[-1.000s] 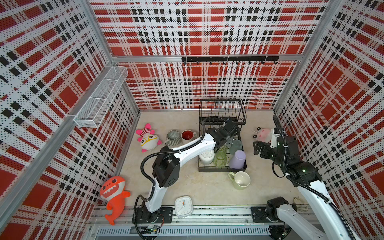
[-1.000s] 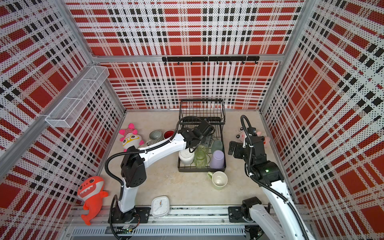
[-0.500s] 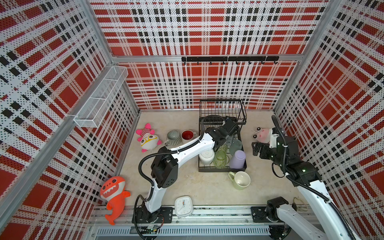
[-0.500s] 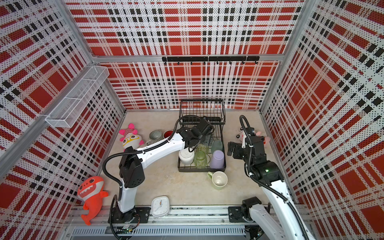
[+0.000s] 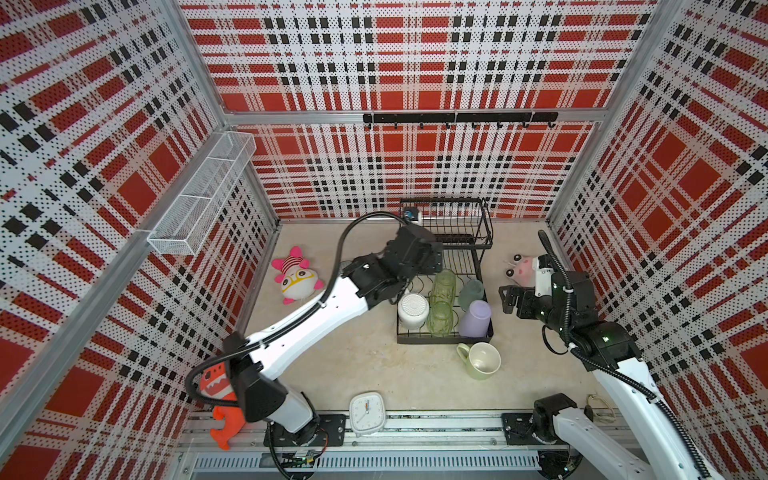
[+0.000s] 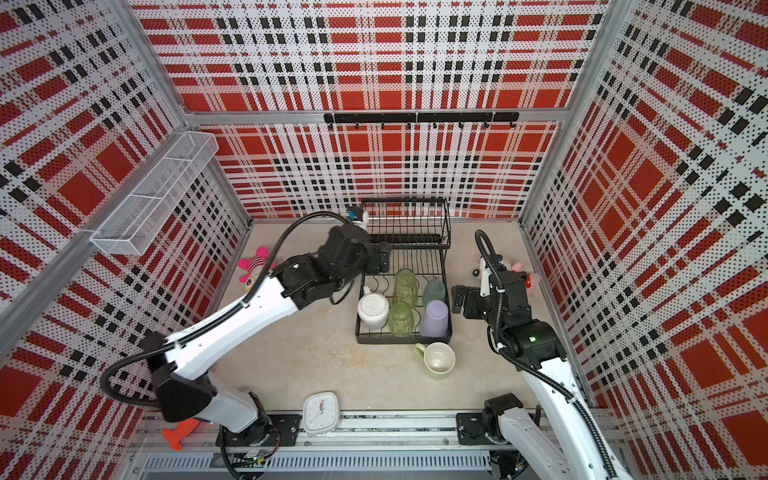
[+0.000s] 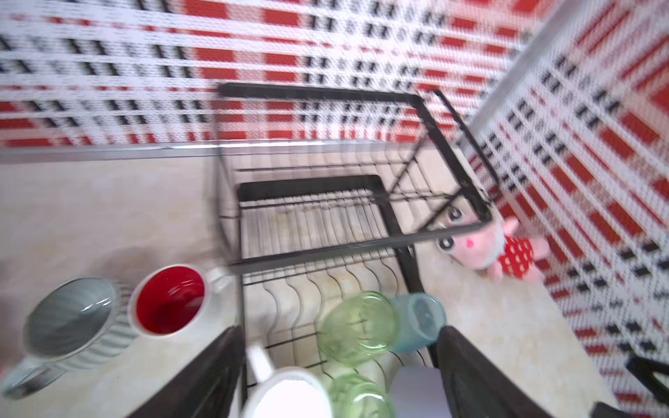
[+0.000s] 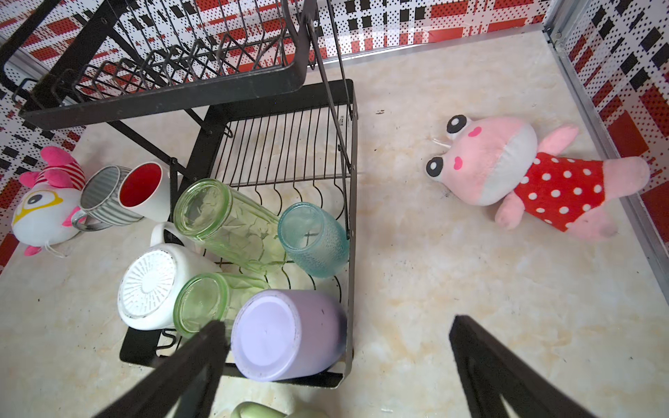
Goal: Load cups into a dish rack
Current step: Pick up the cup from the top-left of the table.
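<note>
Plaid perforated walls (image 5: pixel 415 62) close the beige marbled desk (image 5: pixel 365 357) on three sides in both top views. An aluminium rail (image 5: pixel 415 432) runs along the bottom edge, with a white square clock (image 5: pixel 366 411) at its middle. The widest open stretch lies lower centre, between the clock and the front rim of the black wire two-tier dish rack (image 5: pixel 442 339). The rack stands mid-frame with its raised upper basket toward the rear wall. A narrower strip right of the rack separates it from the right pincer (image 5: pixel 508 300), whose jaws stand wide apart around nothing. A pink plush in a red dotted dress (image 5: pixel 524 268) lies just above it. The left pincer (image 7: pixel 339 328) hangs over the rack's left rim, jaws likewise apart. The rack's lower tray holds five cups, bases up. A white mug with a ribbed base (image 5: pixel 412 309) is at left. An upper clear green glass (image 5: pixel 443 282) and a lower clear green glass (image 5: pixel 440 319) are in the middle. A teal tumbler (image 5: pixel 471 291) and a lavender tumbler (image 5: pixel 476 319) are at right. A pale-green mug (image 5: pixel 482 360) stands upright on the desk just below the rack's front right corner. The wrist views show a red-inside white mug (image 7: pixel 170 300) and a grey ribbed mug (image 7: pixel 72 318) side by side on the desk just outside the rack.
</note>
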{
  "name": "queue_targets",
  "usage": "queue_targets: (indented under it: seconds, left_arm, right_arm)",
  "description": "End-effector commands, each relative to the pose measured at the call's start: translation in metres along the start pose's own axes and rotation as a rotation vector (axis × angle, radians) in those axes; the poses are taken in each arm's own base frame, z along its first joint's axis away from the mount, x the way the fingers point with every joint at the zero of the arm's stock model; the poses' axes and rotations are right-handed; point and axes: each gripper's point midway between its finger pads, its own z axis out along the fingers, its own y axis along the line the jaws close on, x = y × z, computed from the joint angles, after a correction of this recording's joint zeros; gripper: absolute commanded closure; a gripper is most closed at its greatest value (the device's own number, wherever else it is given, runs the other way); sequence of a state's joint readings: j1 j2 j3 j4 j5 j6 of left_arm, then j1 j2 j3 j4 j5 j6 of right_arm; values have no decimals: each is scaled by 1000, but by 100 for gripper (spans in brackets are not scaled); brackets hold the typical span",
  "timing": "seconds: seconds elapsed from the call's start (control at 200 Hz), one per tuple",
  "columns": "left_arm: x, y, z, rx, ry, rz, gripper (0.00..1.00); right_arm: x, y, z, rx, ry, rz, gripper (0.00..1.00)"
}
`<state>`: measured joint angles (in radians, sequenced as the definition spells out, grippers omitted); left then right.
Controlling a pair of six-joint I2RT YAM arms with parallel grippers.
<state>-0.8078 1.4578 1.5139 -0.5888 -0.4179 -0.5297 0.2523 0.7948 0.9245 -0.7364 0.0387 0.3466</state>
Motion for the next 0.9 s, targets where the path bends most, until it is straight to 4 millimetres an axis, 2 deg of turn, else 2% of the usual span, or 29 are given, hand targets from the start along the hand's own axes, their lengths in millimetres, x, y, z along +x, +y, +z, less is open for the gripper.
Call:
queue_targets:
  seconds: [0.0,0.11,0.17,0.251,0.301,0.326,0.376,0.531,0.656,0.787,0.897]
  left_arm:
    - [-5,64,-3,-27,-44,-176,14]
    - [-8,131,-16,-106,-106,-262,17]
    - [-7,161,-19,-155,-107,-276,17]
    - [-1,194,-12,-218,-75,-277,17]
    - [4,205,-5,-240,-45,-269,17]
    - [5,223,-2,-278,-40,-281,17]
    - [9,237,8,-311,-18,-281,17]
    - [23,272,43,-348,78,-276,16]
    - [26,294,70,-387,108,-257,18]
    - [33,302,97,-408,162,-172,20]
    - [47,306,121,-396,219,-162,25]
  right_arm:
    - [-3,-4,-4,16,-14,-23,0]
    - [0,-5,-3,24,-5,-28,0]
    - [0,-3,-2,12,-4,-35,0]
    - [-1,-3,-1,14,-2,-35,0]
    - [0,-4,1,17,1,-31,0]
    - [1,-4,2,16,2,-28,0]
    - [2,-3,4,13,9,-23,0]
    - [9,-3,10,9,33,-15,0]
    - [12,-5,11,19,40,-11,0]
    - [11,-5,8,14,29,-7,0]
    - [11,-5,8,15,31,-7,0]
